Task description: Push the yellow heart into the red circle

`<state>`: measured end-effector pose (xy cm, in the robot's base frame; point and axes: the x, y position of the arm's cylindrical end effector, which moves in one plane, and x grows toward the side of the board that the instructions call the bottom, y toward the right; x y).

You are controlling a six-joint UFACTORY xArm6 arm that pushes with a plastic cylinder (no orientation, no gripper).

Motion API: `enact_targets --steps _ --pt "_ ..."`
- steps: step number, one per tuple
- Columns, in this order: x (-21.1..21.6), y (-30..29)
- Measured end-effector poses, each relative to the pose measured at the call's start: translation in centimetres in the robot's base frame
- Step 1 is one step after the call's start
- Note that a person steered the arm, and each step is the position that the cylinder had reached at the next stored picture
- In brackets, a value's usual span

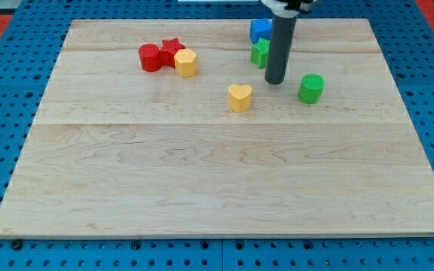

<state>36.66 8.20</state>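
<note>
The yellow heart (239,97) lies on the wooden board (217,173), a little above the middle. The red circle (150,57) sits at the upper left, touching a red star (172,51), with a yellow hexagon (186,62) against the star's right side. My tip (276,80) is down on the board to the right of and slightly above the yellow heart, with a small gap between them. The rod rises toward the view's top.
A green block (260,53) and a blue block (260,30) stand just left of the rod, partly hidden by it. A green cylinder (311,88) stands to the right of my tip. Blue pegboard surrounds the board.
</note>
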Motion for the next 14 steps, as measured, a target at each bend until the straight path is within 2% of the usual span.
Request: enact_targets --steps 1,2,3,4,5,6,7,8,9,10,11,13,14 --pt "3.9 0.0" --pt "4.7 -3.5" --pt "4.5 -11.1" --pt "2.1 -17.3" --pt "2.2 -18.3" --pt "5.4 -14.6" --pt "6.8 -16.2" --pt "5.4 -17.9" --pt "4.4 -15.7" --pt "5.4 -6.9" --pt "4.6 -3.0" --pt "0.9 -10.8" --pt "0.4 -12.9"
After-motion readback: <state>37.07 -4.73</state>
